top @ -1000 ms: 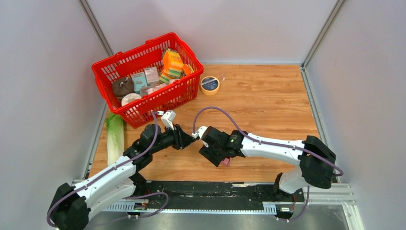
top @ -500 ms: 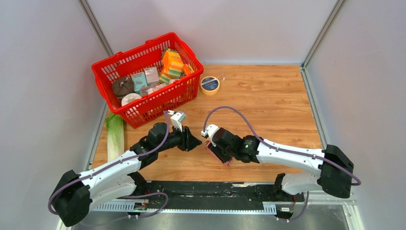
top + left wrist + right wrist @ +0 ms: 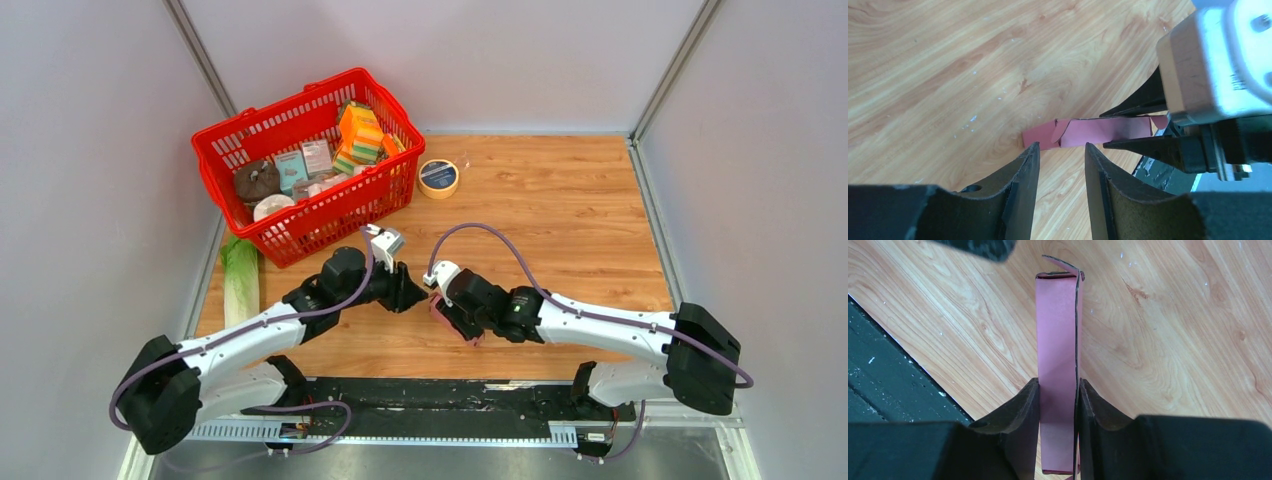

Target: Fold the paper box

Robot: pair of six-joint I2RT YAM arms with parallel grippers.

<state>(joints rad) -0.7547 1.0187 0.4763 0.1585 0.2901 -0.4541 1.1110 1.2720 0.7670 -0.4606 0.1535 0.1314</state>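
The paper box [image 3: 1058, 335] is a slim pink rectangular box with a small end flap sticking out at its far end. My right gripper [image 3: 1058, 387] is shut on its two long sides and holds it just above the wooden table. In the top view only a sliver of the box [image 3: 438, 310] shows under the right gripper [image 3: 445, 305]. My left gripper [image 3: 1060, 150] is open and empty. Its fingertips sit just short of the box's free end [image 3: 1083, 132]. In the top view the left gripper [image 3: 410, 295] points right at the box.
A red basket [image 3: 300, 150] with striped packs and small cartons stands at the back left. A tape roll [image 3: 438, 178] lies to its right. A green leafy vegetable [image 3: 240, 285] lies along the left edge. A black rail [image 3: 430, 395] runs along the near edge.
My left gripper has moved right, closer to the box's free end. My right gripper shifted right a second ago and has since closed on the box and stayed nearly still.
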